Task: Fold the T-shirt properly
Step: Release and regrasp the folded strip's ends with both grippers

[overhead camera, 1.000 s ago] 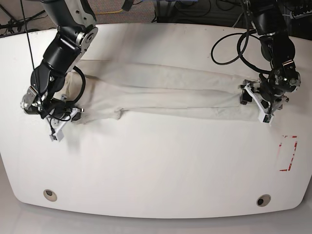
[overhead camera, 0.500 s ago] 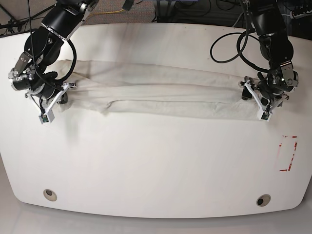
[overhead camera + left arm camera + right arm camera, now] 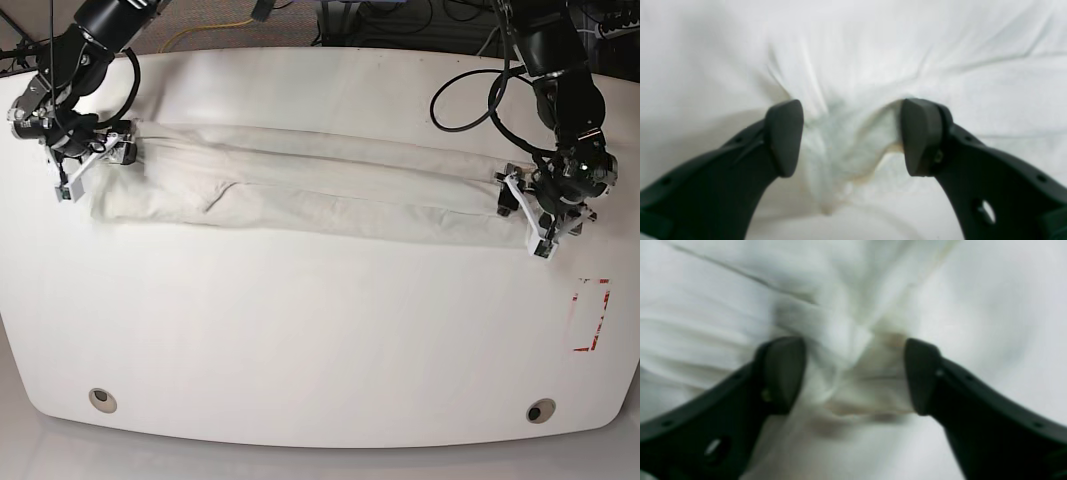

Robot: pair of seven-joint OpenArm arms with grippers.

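The T-shirt (image 3: 320, 190) lies on the white table (image 3: 320, 340) as a long, narrow, off-white band of layered cloth, stretching from beneath the right gripper (image 3: 128, 142) to beneath the left gripper (image 3: 508, 197). Creases run along it between the two, and a small ruffled fold sits near the right gripper. The left jaws stand parted, with rumpled cloth between and below the fingertips (image 3: 923, 136); the right jaws are parted too, a crumpled ridge of cloth between them, blurred up close. Neither pair is clenched.

The table's pale surface spreads in front of both grippers, its front corners rounded. Nearer that front edge are two round fittings (image 3: 541, 411), one on each gripper's side. A broken red outline (image 3: 603, 315) marks the surface in front of the left gripper. Behind the table, beyond the jaws, dark cables (image 3: 400, 12) and an orange one (image 3: 205, 28) trail over a grey floor.
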